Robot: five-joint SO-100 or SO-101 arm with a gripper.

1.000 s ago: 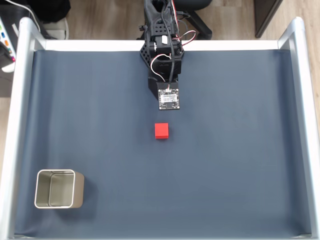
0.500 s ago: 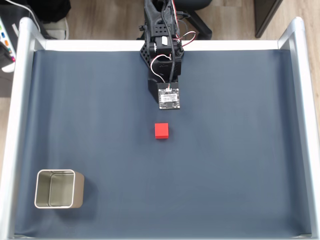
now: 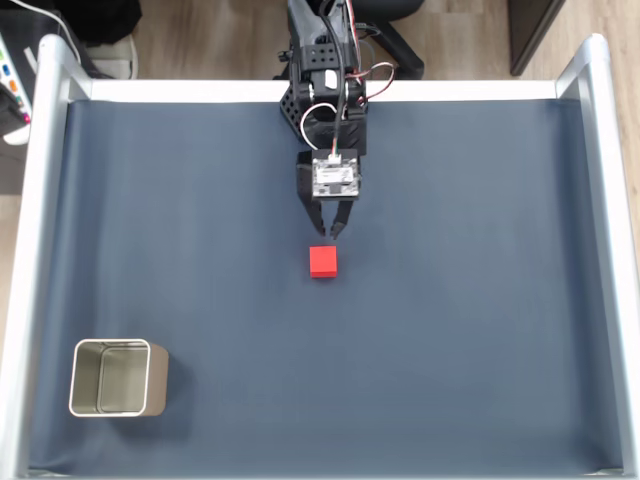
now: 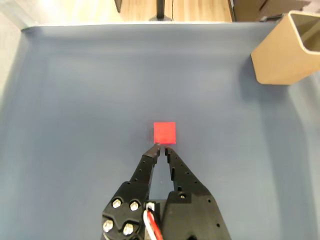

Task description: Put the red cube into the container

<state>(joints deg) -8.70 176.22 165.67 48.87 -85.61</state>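
Tool [image 4: 162, 148]: jaws are held nearly closed, nothing gripped.
Red cube [image 4: 164, 133]: found just ahead of the tool tips on the tabletop [image 3: 480, 300].
Container [image 3: 112, 378]: set well apart.

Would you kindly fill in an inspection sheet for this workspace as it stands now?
Surface: dark blue mat, smooth, inside a pale metal frame.
Job's things: red cube lies on the mat near the middle of the fixed view; container stands upright at the lower left of that view, nothing seen inside.
Clutter: nothing seen on the mat.
End effector: fingertips nearly together, just short of the cube, holding nothing.
Cables: red and white wires loop along the arm; none on the mat.
Surroundings: wooden floor beyond the frame, with a chair base behind the arm.
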